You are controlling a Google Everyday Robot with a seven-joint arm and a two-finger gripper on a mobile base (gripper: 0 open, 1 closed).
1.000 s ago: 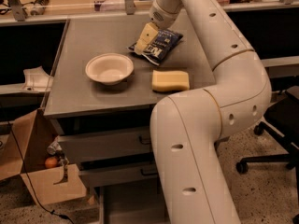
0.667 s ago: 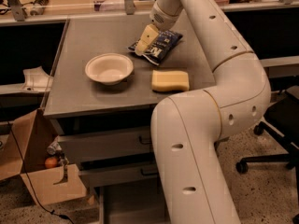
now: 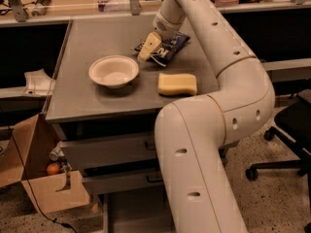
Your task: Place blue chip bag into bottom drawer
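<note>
The gripper hangs low over the left end of the blue chip bag on the grey table (a white bowl and yellow sponge lie nearer the front). Below, the bottom drawer stands pulled out.

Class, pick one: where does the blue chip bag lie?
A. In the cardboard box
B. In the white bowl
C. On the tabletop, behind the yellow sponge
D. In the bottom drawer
C: the chip bag lies on the table beyond the sponge, with the gripper at its left end.
</note>
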